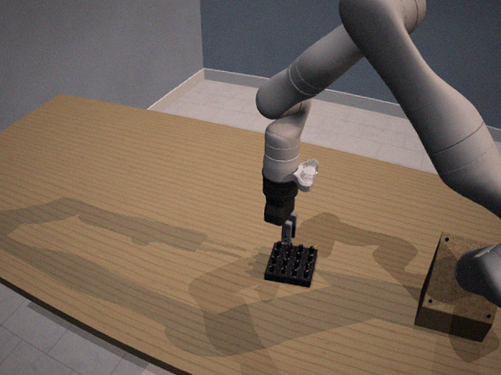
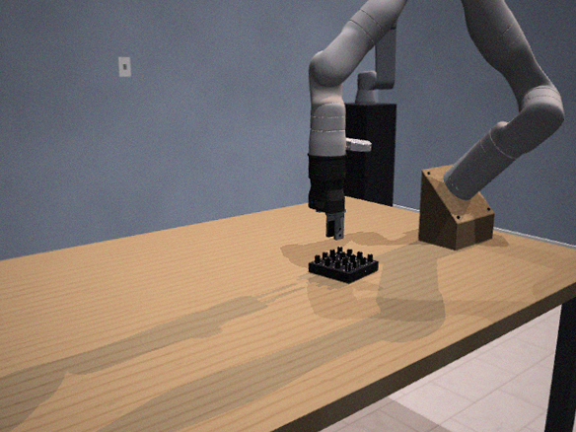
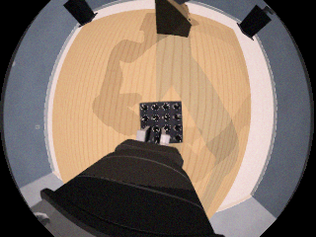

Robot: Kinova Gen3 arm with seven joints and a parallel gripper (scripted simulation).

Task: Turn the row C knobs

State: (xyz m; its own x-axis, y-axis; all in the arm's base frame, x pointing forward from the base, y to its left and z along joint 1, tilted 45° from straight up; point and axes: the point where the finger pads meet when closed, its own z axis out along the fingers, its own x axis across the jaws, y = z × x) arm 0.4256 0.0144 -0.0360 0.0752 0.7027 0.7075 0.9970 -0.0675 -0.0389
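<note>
The black knob box [image 1: 291, 264] stands on the wooden table with several small black knobs on top. It also shows in the exterior view [image 2: 343, 266] and in the wrist view [image 3: 162, 118]. The knob marks and white lines are too small to read. My gripper [image 1: 287, 238] points straight down and hovers a short way above the box's far edge, not touching any knob. In the exterior view the gripper [image 2: 336, 234] is clearly above the knobs. Its fingers stand partly apart with nothing between them.
The arm's wooden mount block [image 1: 455, 290] stands at the right of the table, also in the exterior view [image 2: 454, 209]. A tall black cabinet [image 2: 370, 151] stands behind the table's far edge.
</note>
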